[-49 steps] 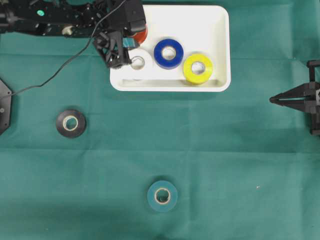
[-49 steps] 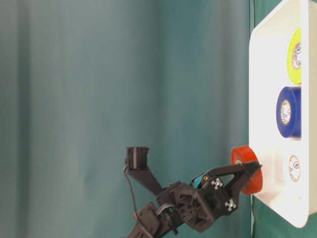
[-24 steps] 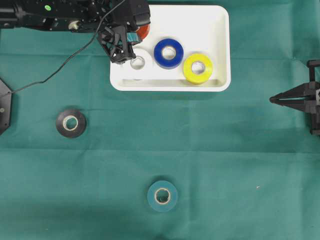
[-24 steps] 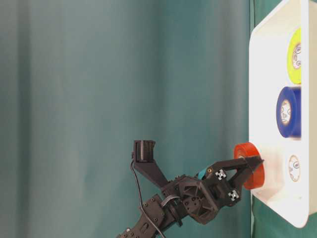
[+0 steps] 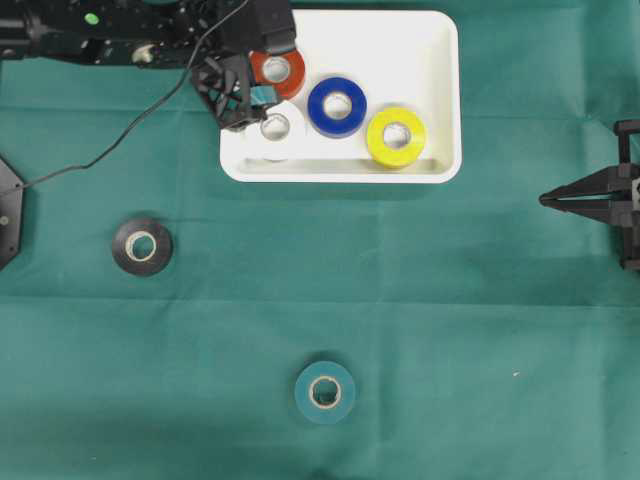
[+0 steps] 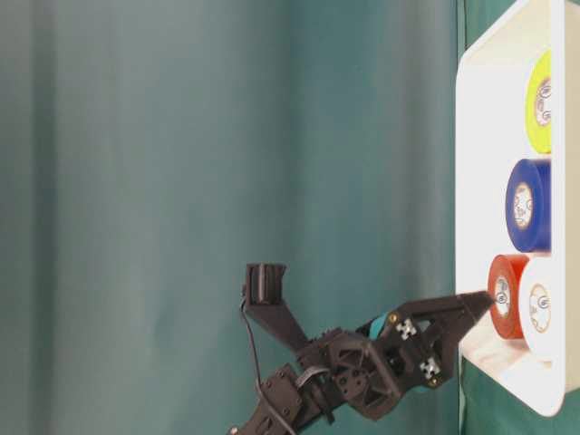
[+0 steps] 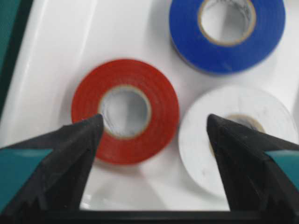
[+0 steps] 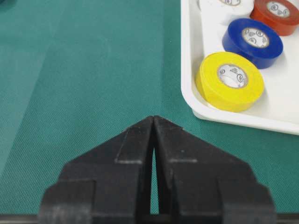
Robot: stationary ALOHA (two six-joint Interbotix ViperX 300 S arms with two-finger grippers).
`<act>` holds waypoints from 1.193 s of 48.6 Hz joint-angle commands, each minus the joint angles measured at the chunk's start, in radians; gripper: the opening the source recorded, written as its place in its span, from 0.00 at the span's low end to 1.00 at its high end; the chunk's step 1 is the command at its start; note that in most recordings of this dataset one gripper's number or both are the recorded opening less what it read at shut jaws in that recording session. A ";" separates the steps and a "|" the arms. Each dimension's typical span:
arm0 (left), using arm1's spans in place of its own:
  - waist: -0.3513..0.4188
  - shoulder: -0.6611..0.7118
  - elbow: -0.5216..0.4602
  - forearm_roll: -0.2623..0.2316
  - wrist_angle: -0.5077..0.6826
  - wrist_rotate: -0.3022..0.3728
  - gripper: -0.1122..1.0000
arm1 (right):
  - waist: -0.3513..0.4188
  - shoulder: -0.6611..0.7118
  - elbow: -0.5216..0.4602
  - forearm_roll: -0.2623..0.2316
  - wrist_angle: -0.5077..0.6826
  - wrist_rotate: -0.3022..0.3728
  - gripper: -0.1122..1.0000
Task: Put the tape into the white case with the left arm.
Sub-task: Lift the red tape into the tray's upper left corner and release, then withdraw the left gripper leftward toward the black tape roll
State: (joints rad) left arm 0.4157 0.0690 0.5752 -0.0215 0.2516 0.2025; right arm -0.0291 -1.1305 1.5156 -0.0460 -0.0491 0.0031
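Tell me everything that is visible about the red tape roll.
The red tape roll is a glossy ring with a pale inner core. It lies flat on the floor of the white case, near the corner closest to the left arm, touching or almost touching the white roll. The blue roll sits close by. The left end effector is open above it, and neither fingertip grips it.

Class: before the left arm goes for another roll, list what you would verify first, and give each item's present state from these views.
1. Left claw open, clear of red tape: ok.
2. Red tape lying flat inside white case: ok.
3. Blue, yellow, white rolls inside case: ok.
4. Black tape and teal tape in case: not ok, both on green cloth.
5. Right claw shut, parked away from case: ok.
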 commanded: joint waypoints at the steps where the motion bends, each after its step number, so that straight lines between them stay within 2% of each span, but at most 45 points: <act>1: -0.008 -0.066 0.014 0.000 -0.006 -0.002 0.89 | 0.000 0.008 -0.011 -0.003 -0.009 0.002 0.02; 22: -0.058 -0.351 0.244 0.000 -0.009 -0.002 0.89 | 0.000 0.008 -0.011 -0.003 -0.009 0.002 0.02; 36: -0.098 -0.468 0.347 -0.002 -0.003 -0.003 0.89 | 0.000 0.006 -0.011 -0.003 -0.009 0.002 0.02; 58: -0.117 -0.690 0.506 -0.003 0.020 -0.005 0.89 | 0.000 0.006 -0.011 -0.003 -0.011 0.002 0.02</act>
State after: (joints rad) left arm 0.3068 -0.5906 1.0799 -0.0230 0.2746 0.1994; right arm -0.0291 -1.1305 1.5156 -0.0460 -0.0491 0.0031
